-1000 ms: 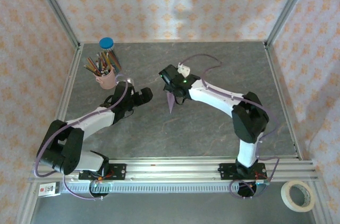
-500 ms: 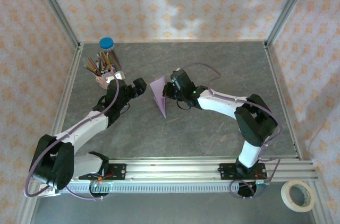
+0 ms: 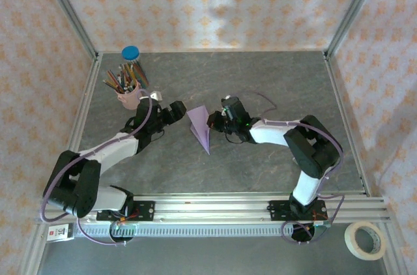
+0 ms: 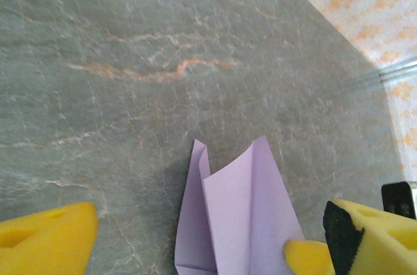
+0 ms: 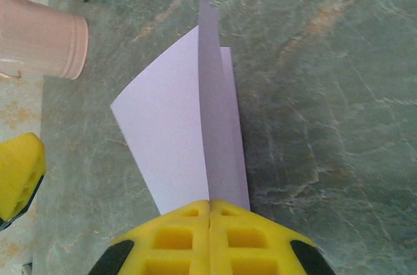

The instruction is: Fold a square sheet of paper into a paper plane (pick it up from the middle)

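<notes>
- Pink pencil cup (image 3: 130, 98) and blue-lidded jar (image 3: 131, 53) block the far-left corner, near the left gripper (image 3: 177, 111).
- Open table (image 3: 280, 79) runs far right and near centre.

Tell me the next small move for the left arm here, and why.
Probably reach in and close the left hand gently on the folded lilac paper. Its fingers stand open with the paper's end just beyond them, while the right hand is shut on the other end, so a second grip looks next.
</notes>
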Robot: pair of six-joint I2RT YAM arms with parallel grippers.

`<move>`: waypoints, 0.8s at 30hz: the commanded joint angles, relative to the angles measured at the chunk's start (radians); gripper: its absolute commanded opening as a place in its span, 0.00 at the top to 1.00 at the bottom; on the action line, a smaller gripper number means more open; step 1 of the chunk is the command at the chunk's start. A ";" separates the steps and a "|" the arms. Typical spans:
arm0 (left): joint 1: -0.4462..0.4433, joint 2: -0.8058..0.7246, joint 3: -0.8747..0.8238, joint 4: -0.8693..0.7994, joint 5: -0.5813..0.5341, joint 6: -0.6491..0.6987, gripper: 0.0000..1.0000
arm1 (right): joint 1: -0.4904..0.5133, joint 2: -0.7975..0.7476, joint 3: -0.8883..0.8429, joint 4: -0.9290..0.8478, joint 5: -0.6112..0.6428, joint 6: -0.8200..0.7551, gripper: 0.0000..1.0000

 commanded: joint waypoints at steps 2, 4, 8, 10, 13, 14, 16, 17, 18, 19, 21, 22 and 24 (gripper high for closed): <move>0.002 0.049 -0.007 0.065 0.092 -0.024 0.13 | -0.015 -0.031 -0.039 0.012 0.046 0.013 1.00; -0.003 0.068 -0.006 0.071 0.109 -0.027 0.14 | -0.026 -0.041 -0.052 0.000 0.062 0.016 1.00; -0.023 0.107 0.000 0.074 0.134 -0.027 0.18 | -0.036 -0.046 -0.063 -0.037 0.093 0.017 1.00; -0.035 0.125 0.007 0.079 0.148 -0.023 0.20 | -0.036 -0.047 -0.067 -0.042 0.099 0.017 1.00; -0.064 0.158 0.026 0.064 0.159 -0.015 0.27 | -0.036 -0.048 -0.070 -0.045 0.104 0.021 1.00; -0.074 0.171 0.036 0.051 0.157 -0.014 0.30 | -0.037 -0.047 -0.069 -0.047 0.105 0.020 1.00; -0.095 0.204 0.054 0.041 0.169 -0.012 0.34 | -0.037 -0.046 -0.068 -0.050 0.105 0.023 1.00; -0.105 0.218 0.059 0.044 0.176 -0.011 0.36 | -0.036 -0.044 -0.068 -0.051 0.105 0.022 1.00; -0.117 0.227 0.064 0.045 0.179 -0.011 0.37 | -0.037 -0.043 -0.067 -0.053 0.105 0.022 1.00; -0.128 0.238 0.070 0.047 0.180 -0.014 0.38 | -0.037 -0.043 -0.065 -0.056 0.105 0.022 1.00; -0.145 0.254 0.085 0.046 0.179 -0.014 0.39 | -0.037 -0.043 -0.064 -0.060 0.105 0.019 1.00; -0.150 0.264 0.094 0.042 0.180 -0.014 0.39 | -0.037 -0.043 -0.064 -0.062 0.107 0.019 1.00; -0.157 0.285 0.115 0.021 0.171 -0.014 0.41 | -0.037 -0.043 -0.063 -0.065 0.106 0.019 1.00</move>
